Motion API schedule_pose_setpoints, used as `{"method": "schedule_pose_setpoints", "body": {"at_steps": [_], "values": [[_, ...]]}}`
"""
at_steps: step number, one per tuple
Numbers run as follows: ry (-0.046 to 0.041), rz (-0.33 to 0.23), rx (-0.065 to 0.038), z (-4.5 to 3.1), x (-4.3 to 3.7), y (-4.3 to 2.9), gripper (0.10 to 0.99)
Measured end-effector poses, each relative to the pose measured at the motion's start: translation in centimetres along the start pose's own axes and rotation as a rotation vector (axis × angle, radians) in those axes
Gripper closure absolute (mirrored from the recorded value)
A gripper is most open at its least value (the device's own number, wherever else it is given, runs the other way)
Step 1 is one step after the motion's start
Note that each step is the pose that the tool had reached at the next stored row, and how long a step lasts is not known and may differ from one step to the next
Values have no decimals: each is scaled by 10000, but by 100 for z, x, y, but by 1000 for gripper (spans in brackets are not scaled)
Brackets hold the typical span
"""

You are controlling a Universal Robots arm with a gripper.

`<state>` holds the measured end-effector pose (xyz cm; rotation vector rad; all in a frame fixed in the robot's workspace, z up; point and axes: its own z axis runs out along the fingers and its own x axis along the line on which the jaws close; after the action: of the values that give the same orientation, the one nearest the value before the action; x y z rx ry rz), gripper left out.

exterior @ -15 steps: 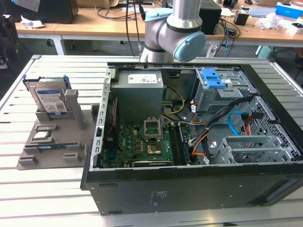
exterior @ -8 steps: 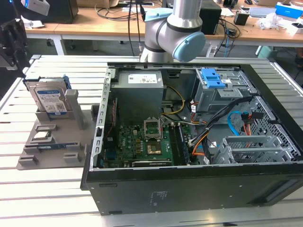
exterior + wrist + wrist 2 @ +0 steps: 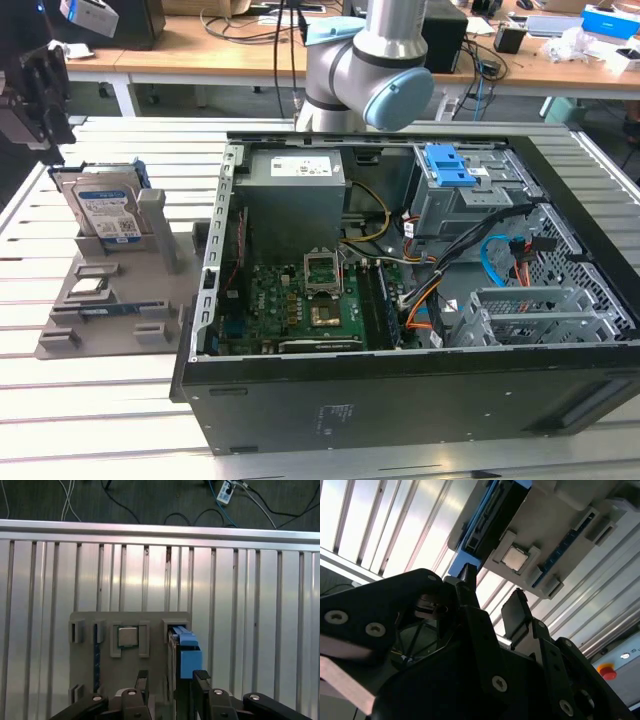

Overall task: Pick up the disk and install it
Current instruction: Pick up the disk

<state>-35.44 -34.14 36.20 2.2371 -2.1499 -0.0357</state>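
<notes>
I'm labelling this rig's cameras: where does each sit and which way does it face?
Exterior view: off the arm, looking down across the slatted table at the open computer case and grey holder; the arm's elbow shows behind the case.
First wrist view: on the arm, looking straight down on the holder and disk; the open gripper shows.
Second wrist view: on the arm, looking obliquely past the gripper at the holder.
Shared: all three show the disk standing in the holder.

open black computer case [image 3: 400, 400] on the slatted metal desk [image 3: 100, 430]; inside, green motherboard [image 3: 290, 300] lying flat, grey metal box [image 3: 295, 190] with white sticker, blue latch [image 3: 450, 165] toward the exterior view's right. at the exterior view's left, grey parts holder [image 3: 110, 320] with a square chip [image 3: 127, 636] seated in a pocket.
</notes>
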Motion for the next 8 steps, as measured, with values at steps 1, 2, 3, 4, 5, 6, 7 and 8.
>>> {"method": "schedule_pose_setpoints", "body": {"at_steps": [1, 2, 3, 4, 5, 6, 7, 8], "values": [[27, 0, -2, 11, -5, -9, 608], [41, 0, -3, 18, -8, -15, 608], [50, 0, -4, 23, -11, -20, 608], [70, 2, -4, 35, -16, -28, 608], [82, 3, -4, 43, -19, -34, 608], [93, 3, -3, 53, -22, -39, 608], [108, 4, -4, 66, -25, -45, 608], [115, 5, -4, 75, -27, -49, 608]]}}
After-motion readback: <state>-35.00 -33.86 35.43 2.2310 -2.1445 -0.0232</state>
